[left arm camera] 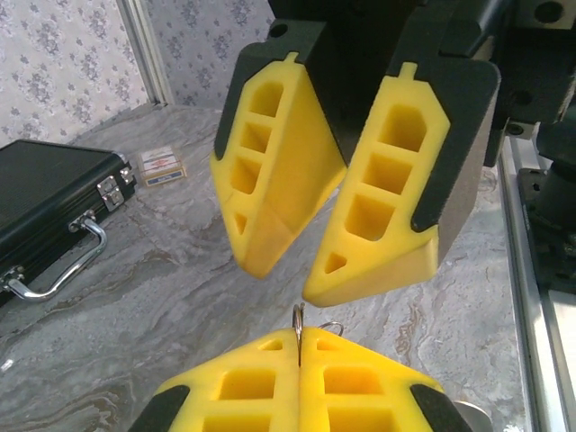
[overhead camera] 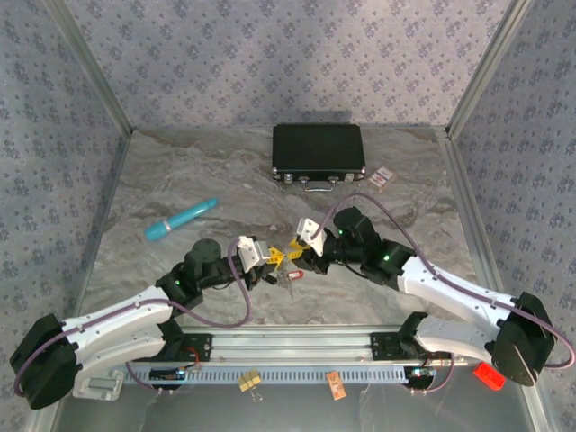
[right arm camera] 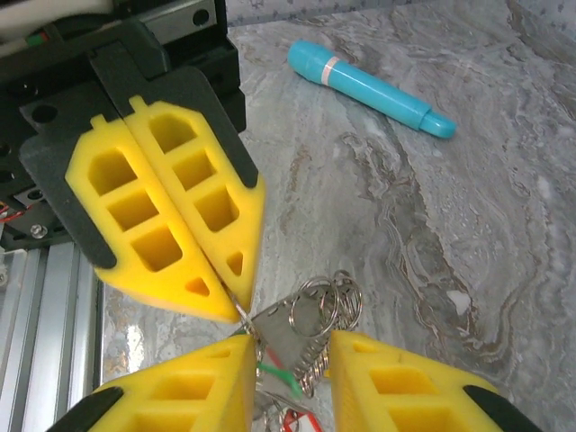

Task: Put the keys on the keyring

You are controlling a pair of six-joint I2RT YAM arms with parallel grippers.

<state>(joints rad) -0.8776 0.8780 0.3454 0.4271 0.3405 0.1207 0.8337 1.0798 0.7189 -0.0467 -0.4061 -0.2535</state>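
**Keyring** (left arm camera: pixel 298 324): thin grey metal hoop. From the left wrist it is seen edge-on, standing upright out of a pinch. It sits mid-table toward the front, between the two wrists. A short chain (right arm camera: pixel 335 292) with small links hangs from it in the air.

**Keys** (right arm camera: pixel 284 335): a small bunch with one flat metal blade uppermost and a green head and a red head beneath. They lie against the hoop, just off the left fingertips. Whether any key is already threaded on the hoop cannot be told.

**Left gripper** (right arm camera: pixel 236 304): fingers pressed together, pinching the rim of the hoop. It is judged to be the holder.

**Right gripper** (left arm camera: pixel 294 274): fingers spread and gripping nothing. It faces the left gripper tip to tip, with the bunch lying in the gap between its fingers. It is the nearer free hand, so it is judged the one to pick.

**Governing relation**: the keys lie straight ahead of the right gripper, between it and the held hoop.
- Likely next move: close on one key head, then steer its hole to the hoop's opening.
- Unknown: where that opening lies cannot be made out.
- Risk: catching several keys, or the chain, in one closing.

**Table** (overhead camera: pixel 180 180): grey marbled top.

**Black case** (overhead camera: pixel 319 151): at the back, with its handle toward the arms.

**Blue pen** (overhead camera: pixel 182 219): to the left, well apart from the work
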